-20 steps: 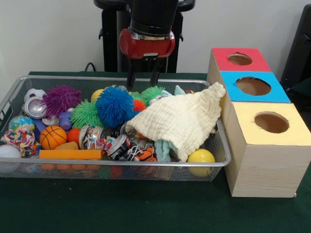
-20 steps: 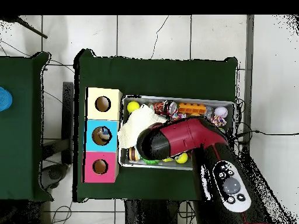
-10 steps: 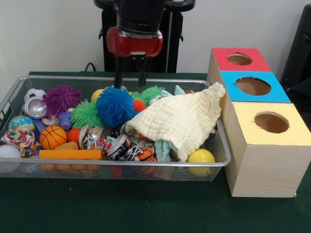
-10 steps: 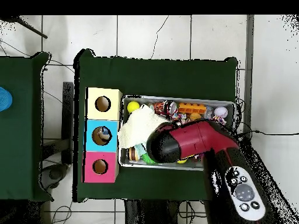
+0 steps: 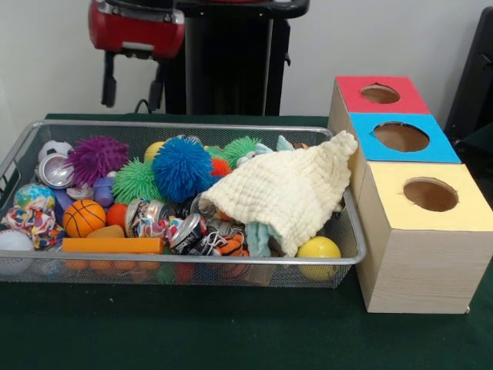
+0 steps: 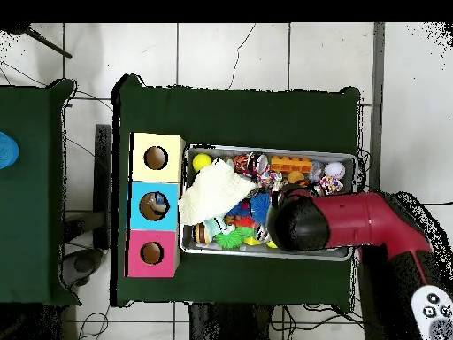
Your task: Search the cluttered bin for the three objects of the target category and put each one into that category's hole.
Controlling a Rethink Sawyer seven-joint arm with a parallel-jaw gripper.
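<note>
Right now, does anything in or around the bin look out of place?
Yes: the cream cloth is draped over the bin's box-side rim, hiding toys beneath it. Nothing has spilled onto the table.

The red arm hangs raised, its claw empty with fingers parted.

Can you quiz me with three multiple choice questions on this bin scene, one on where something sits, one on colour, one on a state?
1. The cream cloth lies:
A. over the bin's end beside the boxes
B. on the red box
C. on the floor

2. The middle box top is:
A. green
B. blue
C. yellow

3. The gripper is:
A. holding the blue spiky ball
B. open and empty above the bin
C. inside a hole

Answers: A, it drapes there; B, between red and yellow tops; B, fingers apart, nothing between.
</note>
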